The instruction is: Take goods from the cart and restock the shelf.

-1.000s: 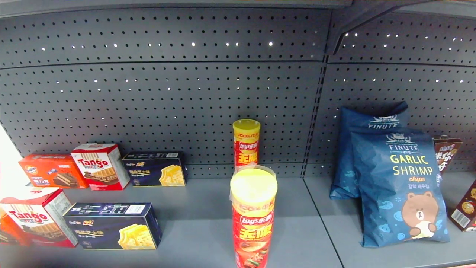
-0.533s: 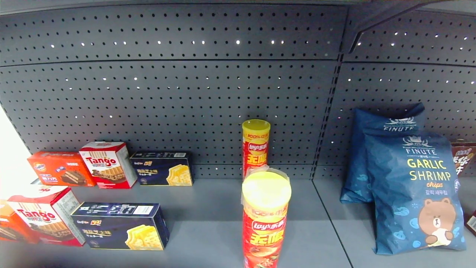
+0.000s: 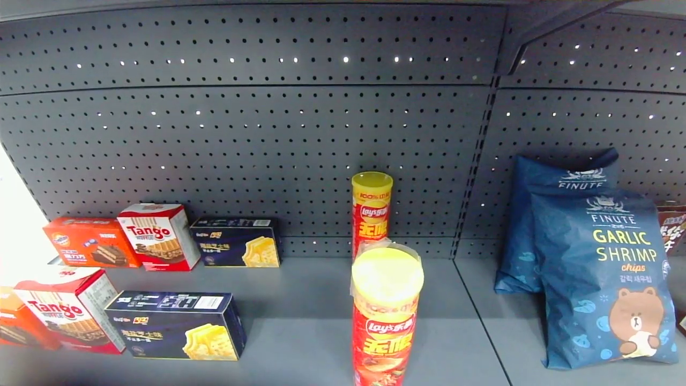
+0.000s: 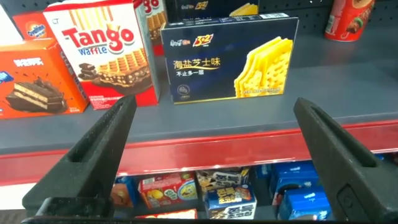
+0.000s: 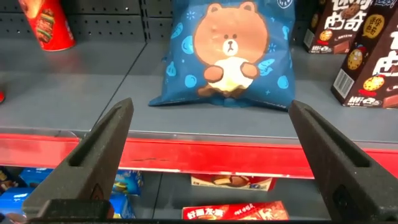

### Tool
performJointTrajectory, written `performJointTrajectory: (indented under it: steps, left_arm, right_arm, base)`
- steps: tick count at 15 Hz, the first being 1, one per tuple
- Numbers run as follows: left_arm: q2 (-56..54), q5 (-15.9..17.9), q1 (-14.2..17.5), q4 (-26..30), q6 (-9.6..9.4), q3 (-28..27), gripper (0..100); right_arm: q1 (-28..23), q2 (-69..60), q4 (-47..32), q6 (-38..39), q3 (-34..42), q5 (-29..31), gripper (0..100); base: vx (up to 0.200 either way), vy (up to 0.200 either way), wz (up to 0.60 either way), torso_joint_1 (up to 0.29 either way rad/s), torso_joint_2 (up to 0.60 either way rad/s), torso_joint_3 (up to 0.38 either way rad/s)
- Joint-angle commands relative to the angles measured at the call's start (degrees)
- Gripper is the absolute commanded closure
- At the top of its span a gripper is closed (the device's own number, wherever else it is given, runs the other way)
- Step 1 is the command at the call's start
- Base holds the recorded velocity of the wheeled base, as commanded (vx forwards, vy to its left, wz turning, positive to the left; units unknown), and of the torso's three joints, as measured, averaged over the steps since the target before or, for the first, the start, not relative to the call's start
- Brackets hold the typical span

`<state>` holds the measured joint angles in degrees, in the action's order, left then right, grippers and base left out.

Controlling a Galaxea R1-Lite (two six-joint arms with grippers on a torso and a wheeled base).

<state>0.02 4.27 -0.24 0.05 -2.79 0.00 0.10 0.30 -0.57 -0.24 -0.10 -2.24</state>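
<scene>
The whole head view has shifted sideways since the earlier frames, so the camera has moved; the goods hold their places relative to one another on the shelf point(image 3: 300, 332).

The front chip canister point(image 3: 387, 316) stands upright near the shelf's front edge; the rear chip canister point(image 3: 371, 212) stands upright directly behind it, against the pegboard back panel point(image 3: 241, 134); the two are apart.

On the robot's left, the back row reads orange cake box point(image 3: 90, 249), Tango waffle box point(image 3: 159, 236), navy cracker box point(image 3: 236, 242), set just beside one another; the front row holds a second waffle box point(image 3: 67, 311) and a second cracker box point(image 3: 177, 332), side by side.

In the right bay, a garlic shrimp chips bag point(image 3: 603, 279) leans backward; a rear blue bag point(image 3: 557, 182) stands behind it, partly covered.

The left end effector point(image 4: 214, 102) has its fingers spread wide and empty; it sits in front of the red edge strip point(image 4: 249, 146), facing the second cracker box; more packaged goods point(image 4: 205, 190) lie on a level below the strip.

The right end effector point(image 5: 211, 104) is likewise spread wide and empty; it sits before the same strip, facing the garlic shrimp chips bag; brown cookie boxes point(image 5: 373, 50) stand just beside that bag.
</scene>
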Motion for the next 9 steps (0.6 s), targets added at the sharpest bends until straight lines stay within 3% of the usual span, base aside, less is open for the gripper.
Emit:
performJointTrajectory:
  steps: [1,9]
  left_arm:
    - [-0.02,0.04,-0.02,0.04,-0.02,0.0,0]
    - [-0.02,-0.93,-0.02,-0.05,0.15,0.0,0]
  right_arm:
    - [-0.01,0.13,0.05,-0.02,0.01,0.05,0]
    - [-0.01,0.13,0.05,-0.02,0.01,-0.04,0]
  base:
    - [0.0,0.0,0.0,0.0,0.0,0.0]
    - [0.0,0.0,0.0,0.0,0.0,0.0]
